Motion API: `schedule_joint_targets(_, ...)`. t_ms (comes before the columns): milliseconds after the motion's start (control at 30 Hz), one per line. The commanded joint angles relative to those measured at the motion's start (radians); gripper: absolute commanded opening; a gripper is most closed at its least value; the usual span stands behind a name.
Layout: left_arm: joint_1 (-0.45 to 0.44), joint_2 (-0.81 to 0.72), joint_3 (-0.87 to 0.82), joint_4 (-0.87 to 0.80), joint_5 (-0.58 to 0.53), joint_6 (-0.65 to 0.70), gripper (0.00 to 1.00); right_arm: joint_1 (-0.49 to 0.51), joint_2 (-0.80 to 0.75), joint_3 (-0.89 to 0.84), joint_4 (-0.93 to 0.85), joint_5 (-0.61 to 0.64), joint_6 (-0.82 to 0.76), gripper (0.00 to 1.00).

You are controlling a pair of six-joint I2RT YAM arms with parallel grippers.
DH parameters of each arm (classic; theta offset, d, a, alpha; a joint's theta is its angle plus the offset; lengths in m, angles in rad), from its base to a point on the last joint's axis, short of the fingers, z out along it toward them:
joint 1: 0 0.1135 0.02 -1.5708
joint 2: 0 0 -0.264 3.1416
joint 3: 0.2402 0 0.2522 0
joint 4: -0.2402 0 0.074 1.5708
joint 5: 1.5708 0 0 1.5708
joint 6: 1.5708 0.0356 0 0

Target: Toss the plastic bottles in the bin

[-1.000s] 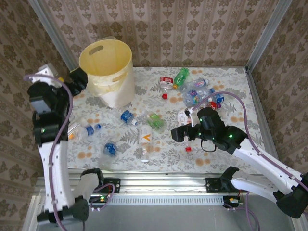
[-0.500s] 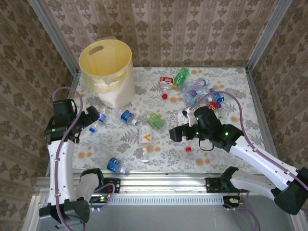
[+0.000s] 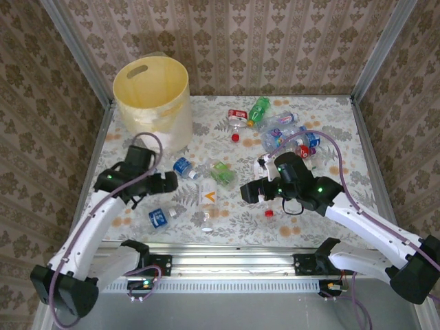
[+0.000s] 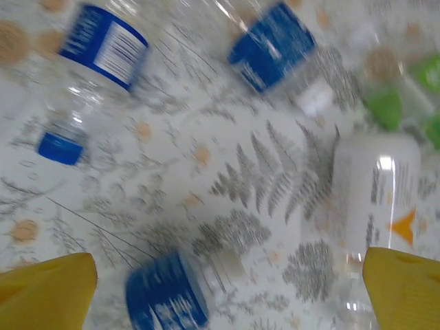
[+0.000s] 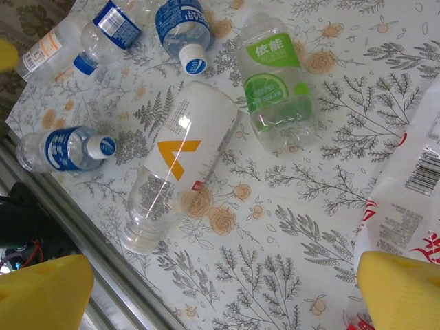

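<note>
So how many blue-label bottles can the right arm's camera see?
3 bottles: one beside the near rail, one up top with a white cap, one top left with a blue cap. More may lie outside that view.

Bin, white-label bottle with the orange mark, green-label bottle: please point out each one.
bin (image 3: 173, 115): top external view, on its outer wall.
white-label bottle with the orange mark (image 5: 185, 148): right wrist view, on the label.
green-label bottle (image 5: 269, 65): right wrist view, on the label.
</note>
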Motion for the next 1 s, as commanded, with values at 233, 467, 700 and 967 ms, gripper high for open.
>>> schedule_joint_targets(233,-0.067,0.064,-0.016,-0.098,-0.26,-0.091,1.0,-0.004,0.007,-0.041,0.04,-0.046,0.016,1.0)
schedule_joint_targets(467,0.228,0.226,0.033,0.068,-0.127,0.152,0.99,-0.004,0.002,-0.041,0.021,-0.034,-0.003,1.0)
schedule_joint_targets(700,0.313,0.414,0.119,0.171,-0.035,0.25,0.89,-0.004,0.008,-0.052,0.038,-0.033,0.011,1.0)
schedule_joint_targets(967,0.389,0.563,0.113,0.284,0.029,0.248,0.8,-0.004,0.013,-0.05,0.066,-0.062,0.018,1.0)
